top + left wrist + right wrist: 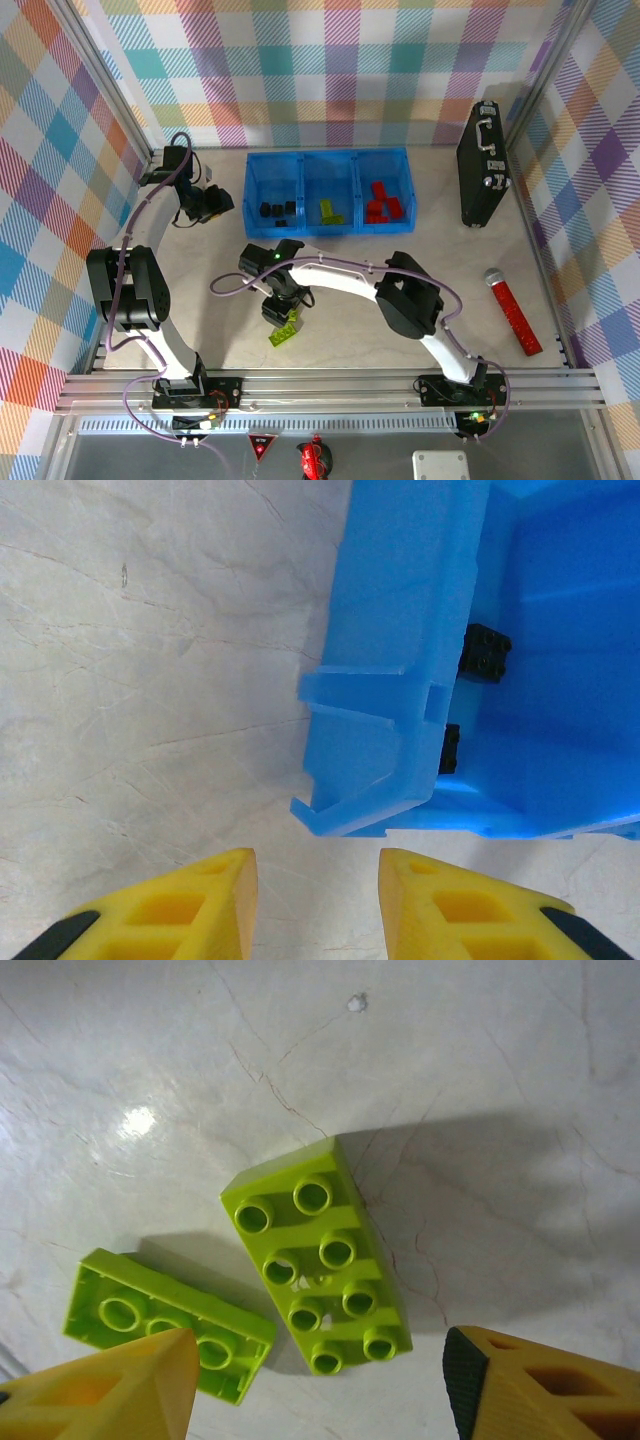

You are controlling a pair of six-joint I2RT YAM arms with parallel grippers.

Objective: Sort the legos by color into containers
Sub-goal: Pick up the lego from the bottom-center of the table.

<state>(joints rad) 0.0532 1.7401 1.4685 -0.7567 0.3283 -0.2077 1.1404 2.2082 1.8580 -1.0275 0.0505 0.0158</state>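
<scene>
The blue three-compartment tray stands at the back middle, with black cubes in its left cell, a lime brick in the middle and red bricks on the right. Two lime-green bricks lie on the table: a long studded one and an upturned one beside it, seen from above as green pieces. My right gripper hovers open just above them, the long brick between its fingers. My left gripper is open and empty by the tray's left corner, where black cubes show inside.
A black briefcase stands at the back right. A red microphone with a grey head lies near the right edge. Metal frame rails border the table on the left, right and front.
</scene>
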